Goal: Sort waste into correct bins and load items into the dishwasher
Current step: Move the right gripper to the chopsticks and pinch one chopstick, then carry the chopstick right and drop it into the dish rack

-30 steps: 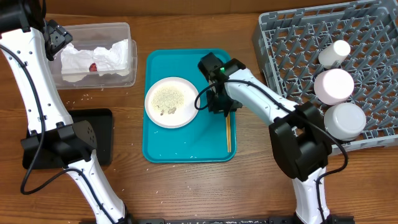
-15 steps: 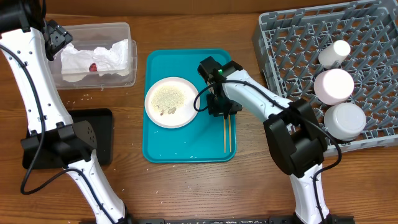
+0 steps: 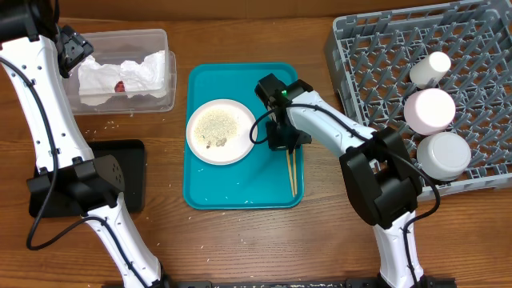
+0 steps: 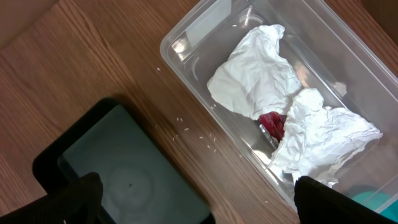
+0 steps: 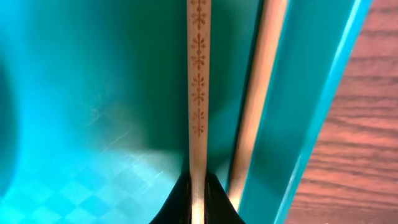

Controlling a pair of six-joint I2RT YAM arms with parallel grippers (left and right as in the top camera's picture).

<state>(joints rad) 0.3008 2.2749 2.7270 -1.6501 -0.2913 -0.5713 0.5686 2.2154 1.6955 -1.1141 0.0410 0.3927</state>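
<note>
Right gripper point(image 3: 282, 138) now clamping one patterned chopstick point(image 5: 198, 93), skewing it from its twin point(image 5: 256, 106) on teal tray point(image 3: 240, 196) | left gripper point(image 4: 199, 196) hanging wide over clear tub point(image 3: 120, 40), napkin point(image 3: 132, 74) and sachet point(image 3: 120, 86) lying binned | cup point(image 3: 430, 68) and two dishes point(image 3: 430, 110) sitting racked in dish rack point(image 3: 384, 56); rice-strewn plate point(image 3: 220, 130) waiting.

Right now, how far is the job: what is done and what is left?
Done: napkin and red sachet lie in the clear tub; cup, saucer and bowl sit in the rack. In hand: the right gripper is shut on the patterned chopstick on the teal tray. To do: second chopstick, plate, its rice.
</note>
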